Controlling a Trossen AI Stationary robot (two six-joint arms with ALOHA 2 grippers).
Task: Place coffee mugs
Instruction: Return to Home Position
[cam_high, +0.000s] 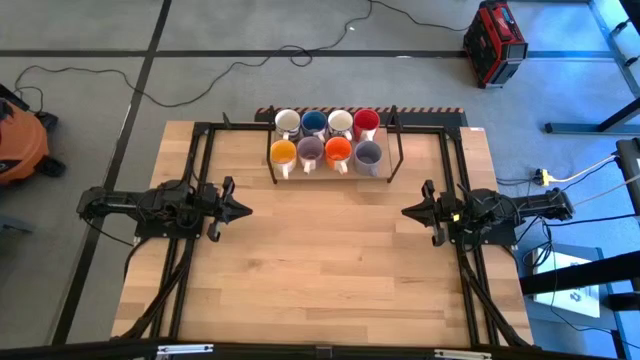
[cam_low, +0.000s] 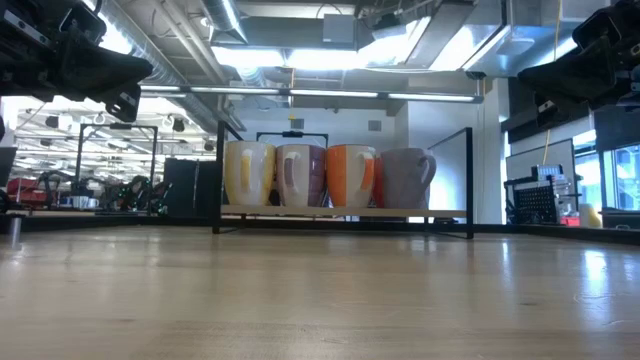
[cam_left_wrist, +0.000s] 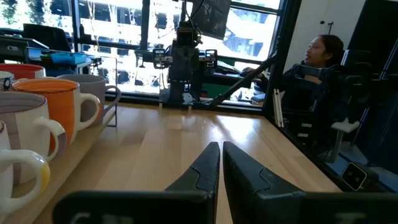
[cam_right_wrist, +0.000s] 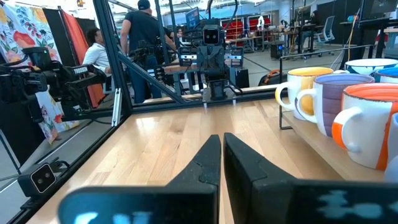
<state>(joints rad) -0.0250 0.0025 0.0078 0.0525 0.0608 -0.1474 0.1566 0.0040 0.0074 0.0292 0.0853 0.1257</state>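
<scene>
Left gripper (cam_high: 243, 210): idle over the tabletop (cam_high: 320, 270), left side, fingers (cam_left_wrist: 202, 174) together, empty.

Coffee mugs (cam_high: 326, 138): eight on the shelf (cam_high: 398, 150), far centre. Judged rigid, glossy, slippery and breakable; take by the rim or handle.

Right gripper (cam_high: 408, 211): fingers together, empty.

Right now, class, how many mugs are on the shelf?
8, in two rows of four on the shelf. Back row: white, blue, cream, red. Front row: yellow, purple, orange, grey. None seems hidden.

Mugs (cam_high: 311, 150): eight. Rack (cam_high: 271, 160): one. Table (cam_high: 330, 260): one. Left pincer (cam_high: 243, 210), right pincer (cam_high: 408, 211): two.
</scene>
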